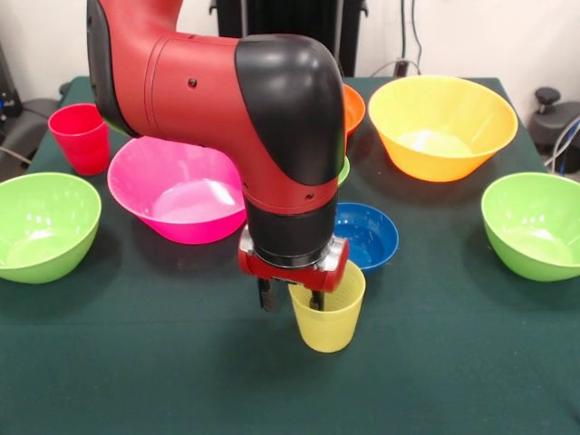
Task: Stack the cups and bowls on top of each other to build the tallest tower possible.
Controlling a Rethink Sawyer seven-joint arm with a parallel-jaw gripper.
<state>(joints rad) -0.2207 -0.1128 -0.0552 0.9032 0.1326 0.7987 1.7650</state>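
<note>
One red and black arm (pixel 227 118) fills the middle of the front view, reaching down over the dark green tabletop (pixel 453 362). Largest of the bowls is the yellow-orange bowl (pixel 442 127) near the far right corner, then the pink bowl (pixel 172 195) left of centre, partly behind the arm. Two lime green bowls sit at the side edges, the left green bowl (pixel 43 227) cut by the left edge, the right green bowl (pixel 535 225) cut by the right edge. A dark blue bowl (pixel 370 234) lies just behind the arm's wrist, and an orange-red bowl (pixel 353 107) peeks out behind the elbow. The red cup (pixel 82 136) stands upright near the far left corner. The yellow cup (pixel 328 317) stands upright at mid-table, the pincer (pixel 290 299) straddling its near-left rim, one finger outside and one inside. The whole near edge of the tabletop is open room.
</note>
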